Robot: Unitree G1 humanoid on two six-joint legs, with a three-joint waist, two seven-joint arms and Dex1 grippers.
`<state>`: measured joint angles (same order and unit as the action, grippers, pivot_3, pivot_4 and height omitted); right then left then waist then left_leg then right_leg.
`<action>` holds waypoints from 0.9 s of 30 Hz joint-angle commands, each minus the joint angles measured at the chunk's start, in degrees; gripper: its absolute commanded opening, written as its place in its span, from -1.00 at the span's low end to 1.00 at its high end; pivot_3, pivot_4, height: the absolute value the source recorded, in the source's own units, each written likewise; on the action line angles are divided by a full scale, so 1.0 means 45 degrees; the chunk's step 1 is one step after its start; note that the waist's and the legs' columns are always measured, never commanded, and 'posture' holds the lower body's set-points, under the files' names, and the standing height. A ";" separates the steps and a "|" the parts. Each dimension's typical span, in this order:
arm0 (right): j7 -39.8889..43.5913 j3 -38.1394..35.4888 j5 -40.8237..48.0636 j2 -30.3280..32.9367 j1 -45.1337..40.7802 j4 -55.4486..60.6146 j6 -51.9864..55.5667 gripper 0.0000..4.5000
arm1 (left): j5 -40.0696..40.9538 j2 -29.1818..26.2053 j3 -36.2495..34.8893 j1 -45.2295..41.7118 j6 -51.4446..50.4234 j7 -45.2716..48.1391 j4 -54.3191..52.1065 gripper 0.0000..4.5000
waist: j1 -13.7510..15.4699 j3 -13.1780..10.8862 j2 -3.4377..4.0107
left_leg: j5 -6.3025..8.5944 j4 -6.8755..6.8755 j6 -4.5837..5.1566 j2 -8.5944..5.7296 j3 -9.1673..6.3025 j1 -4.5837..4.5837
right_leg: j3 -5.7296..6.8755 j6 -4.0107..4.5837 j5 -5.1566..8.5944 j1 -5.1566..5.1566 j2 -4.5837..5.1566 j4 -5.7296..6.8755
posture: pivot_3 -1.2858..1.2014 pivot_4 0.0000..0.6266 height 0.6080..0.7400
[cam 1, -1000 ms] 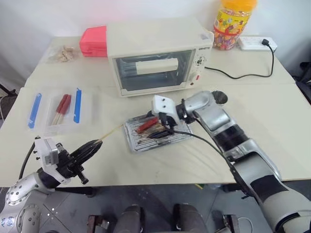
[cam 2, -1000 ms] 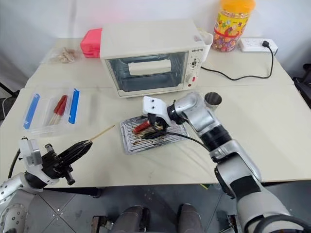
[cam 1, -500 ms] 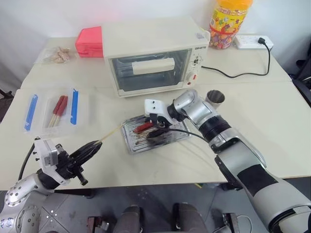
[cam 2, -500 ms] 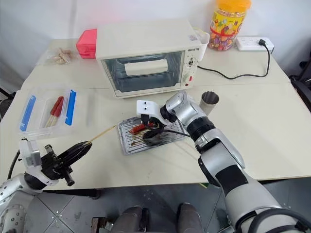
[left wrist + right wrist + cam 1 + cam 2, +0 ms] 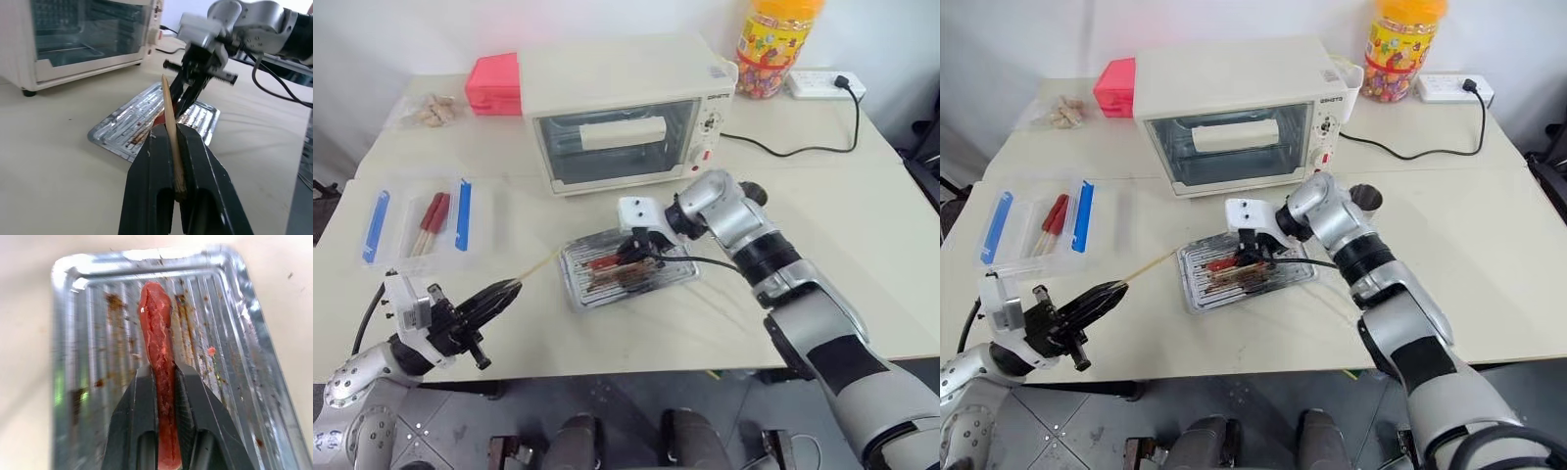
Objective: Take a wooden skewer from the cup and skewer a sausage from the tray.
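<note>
The red sausage (image 5: 156, 328) lies lengthwise between my right gripper's fingers, over the ridged, grease-stained silver tray (image 5: 677, 277). My right gripper (image 5: 631, 258) is shut on it, pointing down into the tray's middle. Near the table's front left edge my left gripper (image 5: 497, 295) is shut on the thin wooden skewer (image 5: 167, 100), whose pale tip points toward the tray (image 5: 117, 132). The grey metal cup (image 5: 1367, 196) stands behind my right forearm, partly hidden by it.
A cream toaster oven (image 5: 626, 108) stands behind the tray. A clear plastic box (image 5: 421, 220) with blue clips holds red sausages on sticks at the left. A pink box (image 5: 497, 83), a yellow candy jar (image 5: 775, 44) and a power strip (image 5: 822, 86) with its cable sit at the back.
My right gripper's fingers have closed on the sausage in the tray, and the hand has shifted slightly right. The left gripper and skewer have stayed put.
</note>
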<state>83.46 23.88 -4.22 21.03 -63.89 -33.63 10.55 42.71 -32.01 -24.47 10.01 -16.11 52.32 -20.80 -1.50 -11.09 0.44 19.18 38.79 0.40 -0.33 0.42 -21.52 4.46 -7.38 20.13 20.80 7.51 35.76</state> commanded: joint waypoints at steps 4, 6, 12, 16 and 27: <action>0.1202 -0.1513 0.1325 0.3429 0.2129 0.4891 0.1580 -0.94 | -0.0523 -0.0652 0.1548 -0.1190 0.0181 0.1352 0.0289 -1.00 | 0.0088 0.0000 -0.0001 | 0.0000 0.0006 0.0002 -0.0010 -0.0001 -0.0004 | 0.0010 -0.0002 -0.0001 -0.0020 -0.0003 -0.0025 | 0.03 -0.52 1.00; 0.1169 -0.1672 0.1517 0.4161 0.2642 0.5675 0.1843 -0.94 | -0.0596 -0.0814 0.1923 -0.1503 0.0085 0.1671 0.0501 -1.00 | 0.0082 -0.0001 0.0000 | 0.0001 0.0004 0.0002 -0.0006 0.0011 -0.0003 | 0.0013 -0.0002 -0.0001 -0.0020 -0.0007 -0.0037 | 0.03 -0.52 1.00; 0.0199 -0.3193 0.2329 0.6158 0.5077 0.7938 0.2882 -0.94 | -0.1869 -0.0875 0.4305 -0.3554 0.0195 0.2830 0.1902 -1.00 | -0.0009 -0.0002 0.0002 | 0.0000 -0.0002 0.0002 0.0010 0.0031 0.0005 | 0.0015 -0.0003 -0.0001 -0.0020 -0.0045 -0.0032 | 0.03 -0.52 1.00; -0.0262 -0.3752 0.2682 0.7109 0.6686 0.9739 0.3797 -0.94 | -0.2386 -0.0752 0.5152 -0.4538 0.0299 0.3289 0.2861 -1.00 | 0.0007 -0.0004 0.0001 | -0.0001 -0.0009 0.0004 0.0007 0.0050 0.0009 | 0.0010 -0.0004 -0.0001 -0.0017 -0.0048 -0.0034 | 0.03 -0.52 1.00; -0.1938 -0.3706 0.3905 0.6978 0.7388 1.2170 0.6032 -0.94 | -0.2852 0.0121 0.5825 -0.5679 0.0541 0.3389 0.3747 -1.00 | 0.0294 -0.0008 -0.0006 | -0.0003 0.0026 0.0008 0.0001 0.0038 0.0009 | 0.0012 -0.0010 -0.0005 -0.0027 -0.0040 -0.0025 | 0.03 -0.52 1.00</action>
<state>75.34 7.57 11.96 52.34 -30.21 18.63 36.87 29.95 -31.77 1.62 -15.15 -14.62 67.17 -3.56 -0.18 -11.13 0.41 19.17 38.91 0.44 -0.32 0.59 -21.48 4.52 -7.43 20.11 20.68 7.33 35.65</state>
